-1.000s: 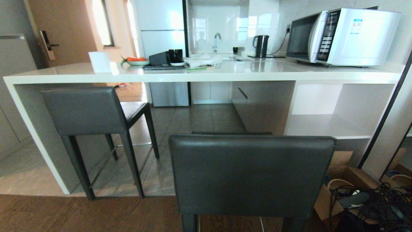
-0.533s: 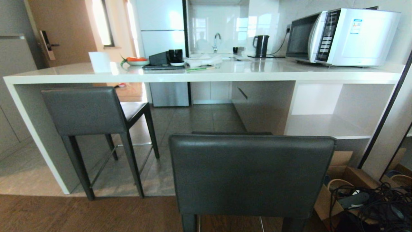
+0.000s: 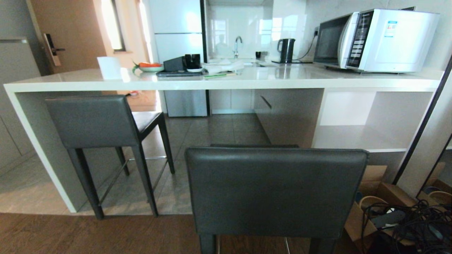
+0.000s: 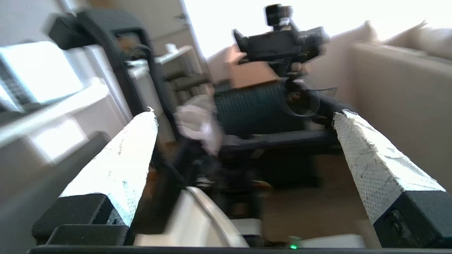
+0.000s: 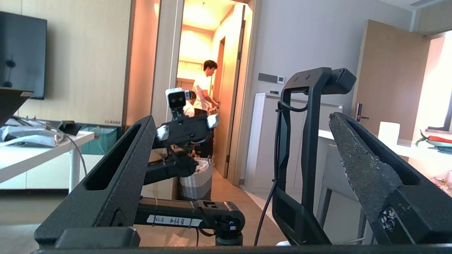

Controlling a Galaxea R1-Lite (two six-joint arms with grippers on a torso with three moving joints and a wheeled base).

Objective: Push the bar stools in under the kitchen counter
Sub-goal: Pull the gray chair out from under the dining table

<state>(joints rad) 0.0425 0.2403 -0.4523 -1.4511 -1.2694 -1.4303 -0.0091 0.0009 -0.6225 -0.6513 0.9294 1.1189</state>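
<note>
In your head view, the near bar stool with its dark grey leather backrest (image 3: pixel 277 192) stands right before you, backrest broad side toward you, long edge running left to right, seat pointing at the long glossy white stone table (image 3: pixel 226 84); it is well out from under the slab. The second matching dark grey stool (image 3: pixel 102 123) sits to the left, turned slightly, its seat already under the table edge. On the table you have a white microwave (image 3: pixel 378 38) at the right end, a black kettle (image 3: pixel 286 50) behind, and a dish of red vegetables (image 3: pixel 150 66). Cardboard boxes and tangled black cables (image 3: pixel 406 220) crowd the floor at the near stool's right. Neither arm shows here. In your left wrist view, the left end effector (image 4: pixel 243 118) has its white-taped fingers (image 4: pixel 120 165) spread wide with nothing between them, facing the robot's other arm. In your right wrist view, the right end effector (image 5: pixel 240 120) stands apart and empty, roughly level; a person (image 5: pixel 204 88) stands in the far doorway.
</note>
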